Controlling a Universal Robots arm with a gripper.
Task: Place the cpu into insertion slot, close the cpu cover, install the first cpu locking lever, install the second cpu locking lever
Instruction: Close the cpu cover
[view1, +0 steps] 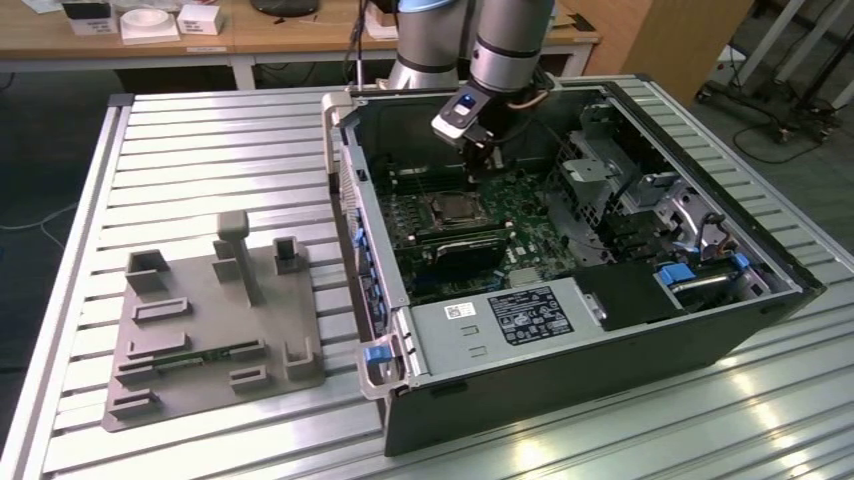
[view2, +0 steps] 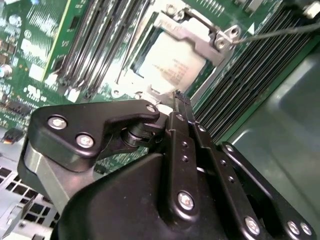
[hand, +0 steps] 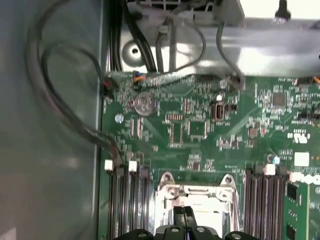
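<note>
**Gripper clenched over the cpu socket inside the open computer case**

Exterior view: the gripper (view1: 477, 165) hangs inside the computer case (view1: 561, 400), just above the cpu cover (view1: 451, 208). Case walls stand around the cover on every side, and the case rests on a slatted metal table (view1: 200, 130).
Second wrist view: the fingers (view2: 176, 135) are pressed together with nothing visible between them, their tips just beside the cover's edge. The cpu (view2: 170, 65) lies in the cover's open centre, and the gripper body hides the cover's near edge.
First wrist view: the cover is partly cut off, and memory slots (hand: 127, 200) flank it.
</note>
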